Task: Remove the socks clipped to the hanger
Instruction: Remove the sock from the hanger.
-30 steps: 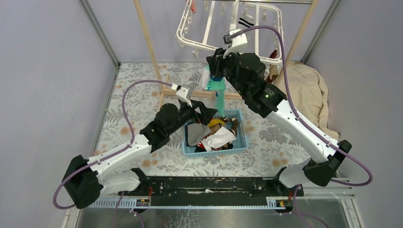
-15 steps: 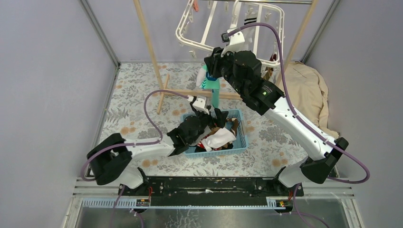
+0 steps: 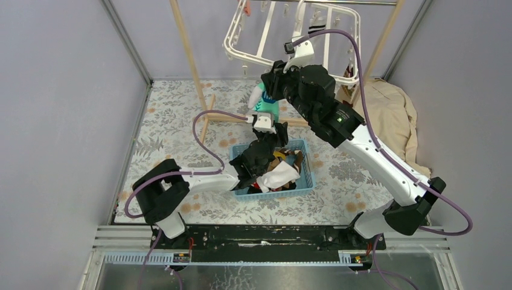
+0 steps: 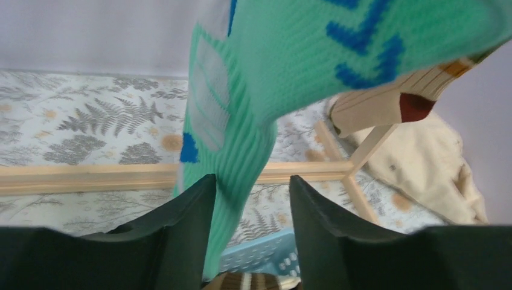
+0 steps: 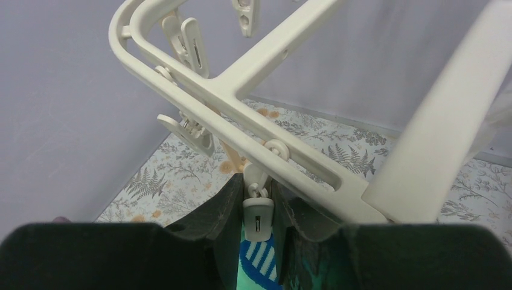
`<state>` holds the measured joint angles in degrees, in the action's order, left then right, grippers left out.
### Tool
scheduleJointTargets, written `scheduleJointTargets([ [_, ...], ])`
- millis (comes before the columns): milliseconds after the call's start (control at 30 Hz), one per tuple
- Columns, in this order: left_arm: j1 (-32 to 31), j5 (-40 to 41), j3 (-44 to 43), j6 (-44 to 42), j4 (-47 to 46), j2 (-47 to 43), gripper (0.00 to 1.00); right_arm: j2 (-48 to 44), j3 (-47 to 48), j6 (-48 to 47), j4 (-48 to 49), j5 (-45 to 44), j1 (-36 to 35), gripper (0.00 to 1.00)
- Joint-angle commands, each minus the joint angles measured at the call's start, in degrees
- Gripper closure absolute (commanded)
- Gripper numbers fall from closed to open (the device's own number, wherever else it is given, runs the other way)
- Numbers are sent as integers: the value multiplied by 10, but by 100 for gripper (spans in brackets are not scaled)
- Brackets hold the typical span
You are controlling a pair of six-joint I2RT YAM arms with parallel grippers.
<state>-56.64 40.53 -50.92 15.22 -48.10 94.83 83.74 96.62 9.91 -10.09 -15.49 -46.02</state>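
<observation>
- left gripper (image 4: 247, 186): reached out over the basket to mid-scene, black fingers (image 4: 181, 223) parted, one on each side of the hanging sock's lower end. Sock brushes the left finger and there is a gap to the right one, so not clamped.
- floral-print table cover (image 3: 175, 121): under everything.
- pale wooden pole rack (image 3: 188, 51): stands at the far side, base bar lying across the floor behind the sock.
- blue plastic slotted basket (image 3: 308, 168): centre, near side, just below the left gripper. Loose socks piled in it, a white sock (image 3: 279, 175) on top.
- teal knitted sock with blue chevrons (image 4: 314, 60): hangs straight down from the hanger's near edge, above the far rim of the basket, still clipped at its top.
- small white plastic clip (image 5: 258, 220): dangles from the frame, biting the teal sock's top edge.
- right gripper (image 5: 258, 194): raised at the far centre, fingers clenched on both sides of that clip.
- white plastic rectangular drying hanger (image 5: 199, 99): far centre, tilted, other clips dangling. A black-and-white striped sock (image 3: 314, 27) is still on its far part.
- large beige cloth (image 3: 392, 115): heaped far right.
</observation>
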Motion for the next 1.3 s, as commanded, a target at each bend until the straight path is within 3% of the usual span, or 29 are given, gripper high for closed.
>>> scheduleJointTargets([
  [0,-1,26,-14,-23,-24,-7,57,-33,1,4,25,5,-4,70],
  [200,0,5,-19,-26,31,-28,85,-43,-18,11,31,12,-4,69],
  [300,-1,-16,-19,-26,63,-52,97,-54,-33,15,38,23,-4,60],
  [500,0,-66,-8,-25,115,-104,100,-88,-63,26,40,32,-4,28],
  [667,0,-88,-1,-20,150,-136,100,-142,-106,31,34,39,-4,12],
  [833,2,-117,-2,-13,183,-157,100,-210,-165,41,25,43,-4,9],
  [1033,4,-160,-27,23,255,-172,100,-295,-260,57,7,56,-4,13],
  [1267,37,-270,-40,91,300,-180,100,-360,-385,61,-12,67,-4,14],
])
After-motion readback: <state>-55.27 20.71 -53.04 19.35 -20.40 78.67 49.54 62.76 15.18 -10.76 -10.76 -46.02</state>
